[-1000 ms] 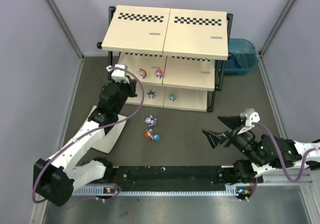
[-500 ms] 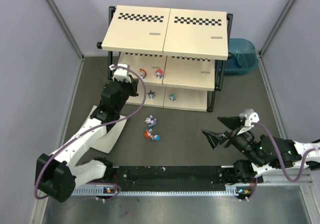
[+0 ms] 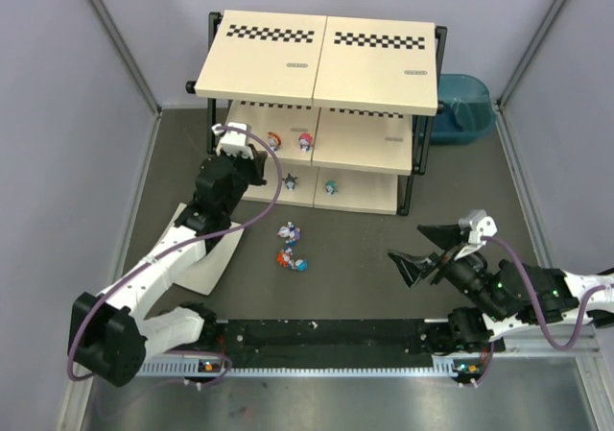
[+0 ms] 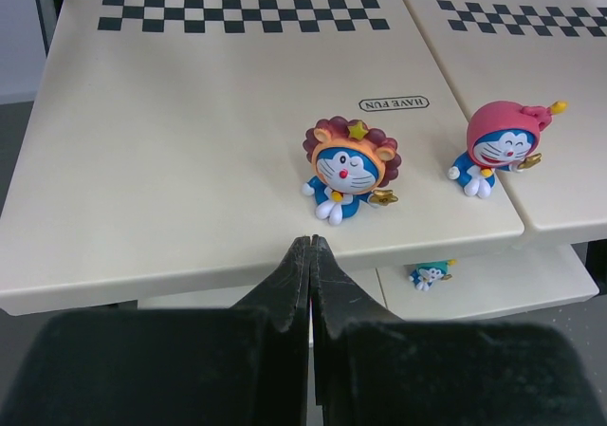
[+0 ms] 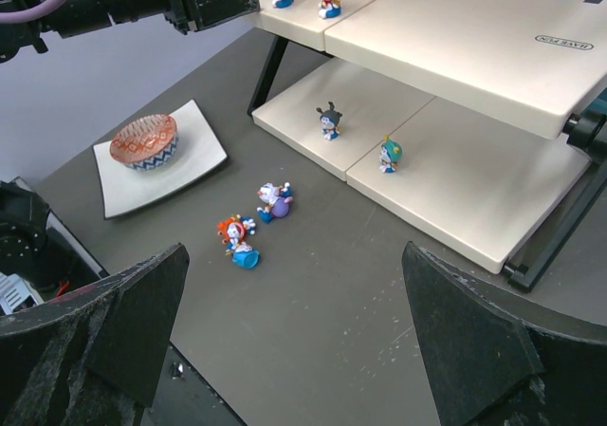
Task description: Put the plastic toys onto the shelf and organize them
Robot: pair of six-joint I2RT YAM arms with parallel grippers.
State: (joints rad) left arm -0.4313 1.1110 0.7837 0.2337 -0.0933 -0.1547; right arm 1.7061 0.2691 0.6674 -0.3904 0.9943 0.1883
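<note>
The shelf (image 3: 278, 61) stands at the back. On its middle tier sit a lion-headed toy (image 4: 349, 170) and a red-headed toy (image 4: 503, 146). On the bottom tier stand a dark toy (image 5: 329, 120) and a teal-headed toy (image 5: 389, 154). A purple-and-white toy (image 3: 289, 231) and an orange-headed toy (image 3: 291, 258) lie on the floor mat. My left gripper (image 4: 311, 246) is shut and empty, with its tips at the middle tier's front edge just short of the lion-headed toy. My right gripper (image 5: 294, 331) is wide open and empty, hovering to the right of the floor toys.
A white plate (image 5: 194, 160) with a patterned bowl (image 5: 144, 141) lies left of the floor toys, under my left arm. A blue tub (image 3: 465, 105) sits right of the shelf. Grey walls close in both sides.
My left gripper has edged slightly forward toward the shelf's middle tier. The right arm and the toys have not moved.
</note>
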